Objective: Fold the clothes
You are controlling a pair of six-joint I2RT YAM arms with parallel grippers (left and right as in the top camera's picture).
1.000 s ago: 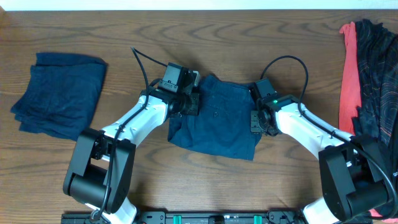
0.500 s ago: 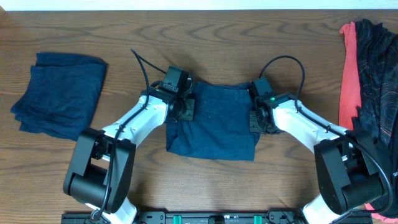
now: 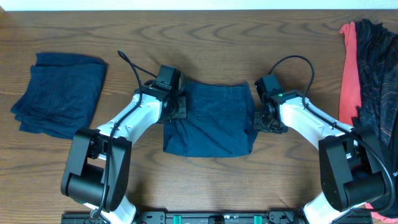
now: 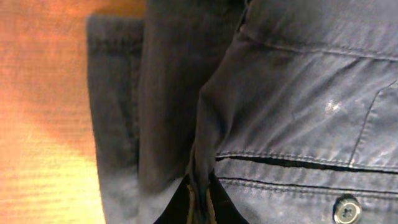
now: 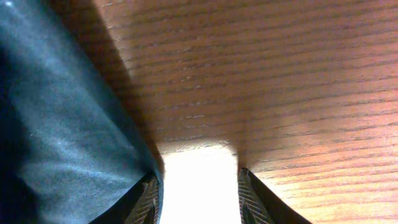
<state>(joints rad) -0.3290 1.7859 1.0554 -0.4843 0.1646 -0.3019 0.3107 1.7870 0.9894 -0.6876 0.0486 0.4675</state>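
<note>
- Shorts (image 3: pixel 208 121): flat on the table (image 3: pixel 205 37), about its middle.
- Left gripper (image 3: pixel 180 107): at the shorts' left edge, near the far corner, on the cloth.
- Right gripper (image 3: pixel 257 119): at the shorts' right edge, just beside the cloth.
- Folded garment (image 3: pixel 59 93): well to the left of the shorts, on the table.
- Pile of garments (image 3: pixel 370 68): well to the right of the shorts, at the table's right edge, one partly over the other.

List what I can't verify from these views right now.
- Shorts right edge under right gripper: overhead, covered by the arm.
- Black garment: cut by overhead's right edge; overlaps coral-red garment.
</note>
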